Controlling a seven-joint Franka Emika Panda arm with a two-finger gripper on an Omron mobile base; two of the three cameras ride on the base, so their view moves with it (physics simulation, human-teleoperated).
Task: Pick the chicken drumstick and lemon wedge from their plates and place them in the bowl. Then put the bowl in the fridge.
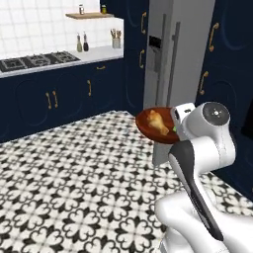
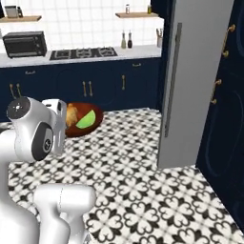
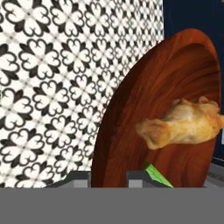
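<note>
1. While held up off the floor, the bowl (image 1: 157,126) sits in front of the arm's wrist, dark red-brown and glossy, with its open side showing in both base views.
2. Chicken drumstick (image 1: 158,122) lies inside the bowl, golden-tan and lumpy; in the hand view it rests against the bowl's inner surface, toward the right of the frame.
3. Lemon wedge (image 2: 86,120) also lies inside the bowl, just beside the drumstick; in the hand view a green edge of it peeks up next to one fingertip.
4. Tool (image 3: 108,179): both dark fingertips (image 3: 79,178) stand close together at the bowl's near rim, pinched onto that rim.
5. Fridge (image 1: 170,59) stands just beyond the bowl in the left base view, tall and grey, black dispenser panel on its front, long vertical handles. In the right base view its grey side and door edge rise to the right of the arm.
6. Floor (image 1: 74,188): black-and-white patterned tile, under everything.
7. Dark navy cabinets (image 1: 54,96) with brass handles run along the back wall.
8. Tabletop (image 2: 133,51) above the cabinets carries a black cooktop (image 2: 83,53), two bottles (image 2: 127,41) and a utensil holder (image 1: 116,39).
9. Black microwave (image 2: 25,44) sits at the left end in the right base view.
</note>
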